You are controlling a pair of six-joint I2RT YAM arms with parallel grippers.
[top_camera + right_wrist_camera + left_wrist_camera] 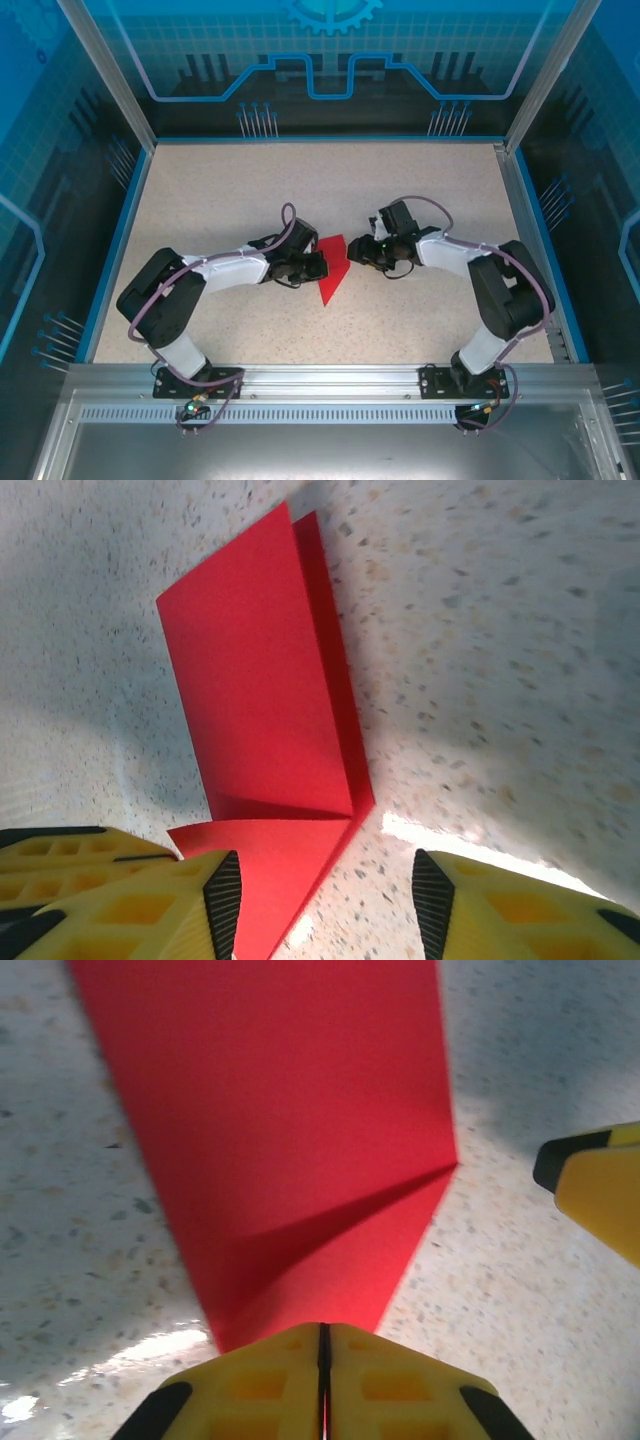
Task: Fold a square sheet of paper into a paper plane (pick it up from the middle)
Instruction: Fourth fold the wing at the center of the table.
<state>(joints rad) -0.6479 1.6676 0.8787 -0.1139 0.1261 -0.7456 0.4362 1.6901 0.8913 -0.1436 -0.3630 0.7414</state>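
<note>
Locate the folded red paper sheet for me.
Top view: the folded red paper sheet sits mid-table, pinched by the left hand, the open right hand opposite.

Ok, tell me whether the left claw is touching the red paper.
Touching. In the left wrist view the left claw is shut, and the near tip of the folded red paper runs straight into the seam between its fingers.

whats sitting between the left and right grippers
The folded red sheet of paper lies between the left gripper and the right gripper, plain in the top view.
</note>
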